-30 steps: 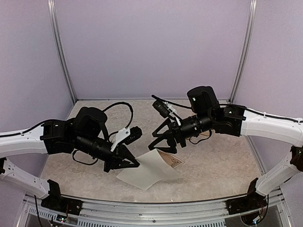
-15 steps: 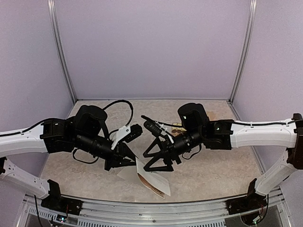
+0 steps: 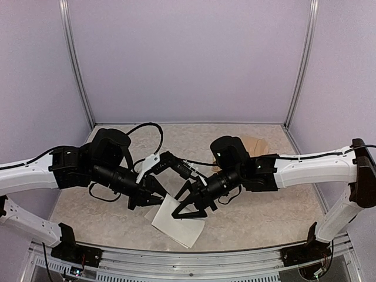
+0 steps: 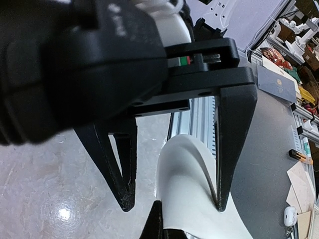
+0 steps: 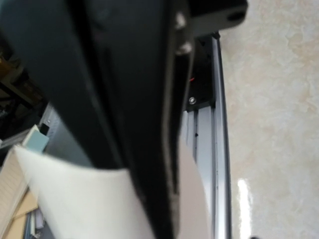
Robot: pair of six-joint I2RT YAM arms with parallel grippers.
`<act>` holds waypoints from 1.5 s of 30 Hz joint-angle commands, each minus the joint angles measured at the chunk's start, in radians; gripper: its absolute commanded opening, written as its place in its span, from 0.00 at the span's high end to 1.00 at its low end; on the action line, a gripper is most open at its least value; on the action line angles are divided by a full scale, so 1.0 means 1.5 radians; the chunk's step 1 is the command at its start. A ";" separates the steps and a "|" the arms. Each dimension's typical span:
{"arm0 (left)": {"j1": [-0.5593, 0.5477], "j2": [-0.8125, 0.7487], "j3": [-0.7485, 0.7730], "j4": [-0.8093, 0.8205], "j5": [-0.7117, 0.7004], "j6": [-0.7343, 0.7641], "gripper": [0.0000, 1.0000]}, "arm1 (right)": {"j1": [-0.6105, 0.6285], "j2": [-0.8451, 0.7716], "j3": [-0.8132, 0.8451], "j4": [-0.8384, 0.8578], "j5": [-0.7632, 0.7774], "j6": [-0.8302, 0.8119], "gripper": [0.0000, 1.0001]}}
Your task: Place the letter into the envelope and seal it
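Note:
The letter (image 3: 176,226) lies bowed near the table's front edge with its plain white side up. My left gripper is shut on its far edge. In the right wrist view the paper (image 5: 75,199) shows on both sides of one gripper (image 5: 169,219) finger. My right gripper is open just right of it. In the left wrist view the curved sheet (image 4: 194,199) rises between that gripper's (image 4: 172,204) spread fingers and touches the right fingertip (image 4: 220,201). A tan envelope (image 3: 257,145) shows partly behind the right arm.
The aluminium front rail (image 3: 194,258) runs close under the letter's near corner. The two arms nearly meet at mid-table. Purple walls and metal posts (image 3: 76,64) close in the sides and back.
My right gripper has swung left and toward the front edge. The left gripper has hardly moved.

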 commanded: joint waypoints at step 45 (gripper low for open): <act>0.131 -0.115 -0.097 0.068 0.165 -0.139 0.15 | 0.005 0.010 0.046 -0.043 -0.010 -0.021 0.99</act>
